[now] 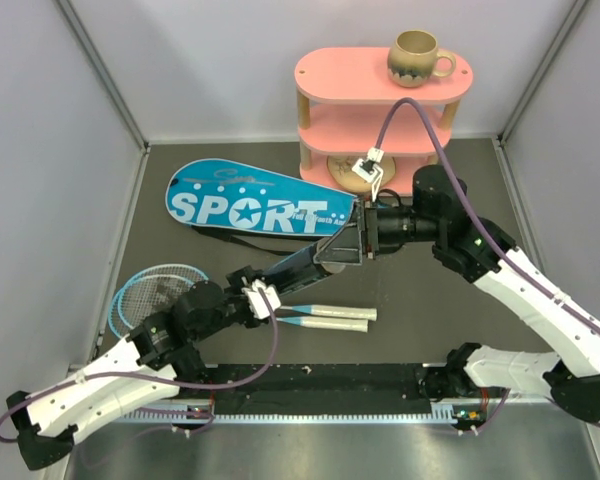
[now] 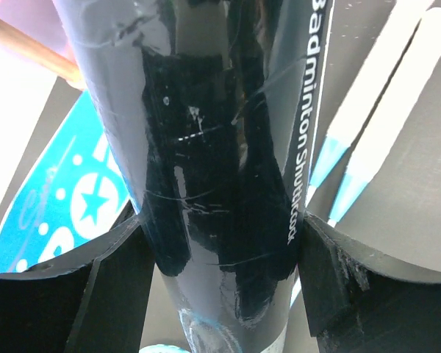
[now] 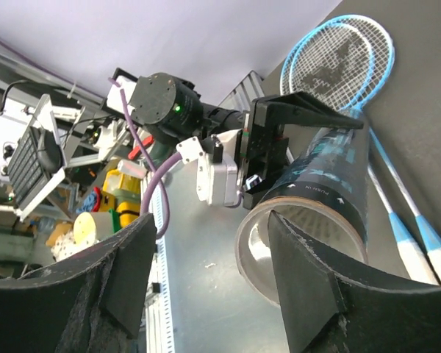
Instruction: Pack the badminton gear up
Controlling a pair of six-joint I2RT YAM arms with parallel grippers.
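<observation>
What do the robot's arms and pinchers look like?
The left arm and right arm have smooth white shells and round black joints. A purple cable loops along each to a small white plug. The left gripper and right gripper are black, each with two wide, wedge-shaped fingers.

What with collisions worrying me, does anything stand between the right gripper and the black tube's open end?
Nothing visible does: the open right gripper faces the black tube mouth-on, with no object between them.
</observation>
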